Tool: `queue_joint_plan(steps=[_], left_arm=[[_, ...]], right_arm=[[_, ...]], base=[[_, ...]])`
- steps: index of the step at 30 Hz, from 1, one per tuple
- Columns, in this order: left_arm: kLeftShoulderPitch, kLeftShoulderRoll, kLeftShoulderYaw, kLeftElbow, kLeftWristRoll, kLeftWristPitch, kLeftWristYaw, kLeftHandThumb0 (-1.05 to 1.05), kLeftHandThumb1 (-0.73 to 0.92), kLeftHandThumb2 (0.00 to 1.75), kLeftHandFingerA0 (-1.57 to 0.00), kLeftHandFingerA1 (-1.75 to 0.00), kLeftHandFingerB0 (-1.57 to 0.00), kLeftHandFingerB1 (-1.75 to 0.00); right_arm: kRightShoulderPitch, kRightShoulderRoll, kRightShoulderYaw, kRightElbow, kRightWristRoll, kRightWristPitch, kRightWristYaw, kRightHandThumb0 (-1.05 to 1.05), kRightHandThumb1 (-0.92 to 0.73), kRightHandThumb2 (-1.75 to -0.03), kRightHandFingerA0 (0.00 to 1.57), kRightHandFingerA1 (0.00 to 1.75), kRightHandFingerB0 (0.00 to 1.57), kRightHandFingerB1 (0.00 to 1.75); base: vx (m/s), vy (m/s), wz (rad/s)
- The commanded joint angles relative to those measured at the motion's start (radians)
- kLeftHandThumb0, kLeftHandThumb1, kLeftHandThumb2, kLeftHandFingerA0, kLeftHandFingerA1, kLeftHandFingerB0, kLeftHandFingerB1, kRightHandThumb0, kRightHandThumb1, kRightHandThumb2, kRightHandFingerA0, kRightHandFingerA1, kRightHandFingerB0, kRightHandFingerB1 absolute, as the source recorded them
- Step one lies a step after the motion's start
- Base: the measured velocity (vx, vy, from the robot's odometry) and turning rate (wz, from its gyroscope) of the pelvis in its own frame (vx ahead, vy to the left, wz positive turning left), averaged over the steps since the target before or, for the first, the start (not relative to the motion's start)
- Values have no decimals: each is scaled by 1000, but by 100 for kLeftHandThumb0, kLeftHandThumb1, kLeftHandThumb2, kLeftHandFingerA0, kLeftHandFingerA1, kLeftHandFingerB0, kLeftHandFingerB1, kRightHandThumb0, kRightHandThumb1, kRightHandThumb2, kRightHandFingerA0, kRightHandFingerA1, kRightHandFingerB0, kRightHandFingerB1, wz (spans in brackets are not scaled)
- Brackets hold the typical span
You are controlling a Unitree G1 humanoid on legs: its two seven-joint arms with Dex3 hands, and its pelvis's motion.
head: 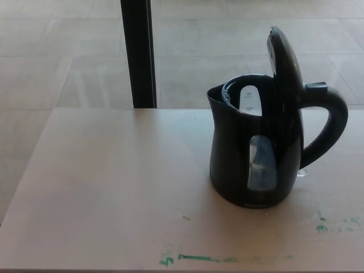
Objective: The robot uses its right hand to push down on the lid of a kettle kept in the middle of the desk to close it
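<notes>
A black electric kettle [250, 153] stands upright on the light wooden desk [114, 182], right of the middle. Its lid [284, 60] is swung up and stands almost vertical above the handle [330, 122], which points to the right. The spout faces left, and a clear water window shows on the side toward me. The kettle's mouth is uncovered. Neither of my hands shows in the head view.
A black vertical post [138, 54] rises behind the desk's far edge, left of the kettle. Green paint marks [196, 259] streak the desk near its front edge and at the right. Tiled floor lies beyond the desk.
</notes>
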Motion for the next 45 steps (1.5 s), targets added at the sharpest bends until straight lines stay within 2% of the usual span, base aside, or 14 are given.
queue_joint_plan(steps=[1,16,17,19,20,22,23,24,28,40,41,42,43,45], left_arm=[[-27,41,92,56,-119,17,-125,-83,62,72,-37,-47,-32,-39],[-19,44,112,71,-112,11,-136,-84,63,71,-38,-49,-32,-40],[-18,43,108,74,-104,7,-126,-79,72,62,-43,-52,-38,-38],[-19,43,109,79,-104,8,-120,-79,72,62,-43,-52,-38,-38],[-15,50,104,72,-101,3,-132,-79,73,62,-42,-50,-36,-37],[-13,56,91,69,-91,-4,-138,-86,64,75,-38,-50,-32,-41],[-14,58,93,70,-94,-2,-134,-80,73,62,-41,-44,-35,-36],[-13,58,99,67,-105,0,-146,-81,73,60,-41,-46,-34,-36],[-15,61,96,71,-110,8,-144,-84,62,74,-37,-49,-31,-41],[-11,68,90,72,-120,11,-126,-78,72,62,-40,-45,-34,-36],[-11,69,87,72,-116,9,-118,-77,73,62,-43,-47,-36,-37],[-10,69,87,74,-115,5,-120,-77,73,62,-43,-47,-36,-37],[-10,69,95,74,-126,13,-132,-82,64,71,-38,-50,-32,-41],[-8,70,96,76,-127,14,-135,-82,63,70,-38,-50,-32,-41]], right_arm=[[-7,-7,-171,-92,263,46,142,-79,-61,-59,53,99,38,73],[-273,-173,-298,-403,341,145,91,-80,-64,-59,58,63,48,51],[-319,-198,-293,-422,352,158,101,-81,-50,-93,49,66,38,54],[-349,-219,-287,-458,360,185,107,-81,-50,-93,49,66,38,54],[-382,-231,-279,-467,364,186,111,-80,-65,-60,49,61,46,46],[-431,-264,-249,-543,350,221,92,-82,-67,-61,44,60,46,44],[-482,-295,-216,-582,333,229,86,-83,-53,-92,33,61,32,51],[-519,-309,-195,-602,328,238,80,-82,-69,-61,31,55,32,39],[-602,-340,-96,-695,271,281,44,-76,-75,-63,24,50,25,35],[-920,-340,260,-649,147,316,73,-77,-68,-61,27,42,25,29],[-938,-339,309,-650,105,306,65,-79,-55,-93,24,51,18,42],[-943,-340,330,-647,93,288,72,-79,-55,-93,24,51,18,42],[-957,-342,359,-647,82,290,84,-77,-70,-62,30,42,26,29],[-983,-339,427,-659,63,331,106,-80,-69,-62,30,39,25,29]], base=[[0,0,0],[0,0,0],[0,0,0],[0,0,0],[0,0,0],[0,0,0],[0,0,0],[0,0,0],[3,-1,2],[0,0,0],[0,0,0],[0,0,0],[0,0,0],[0,0,0]])
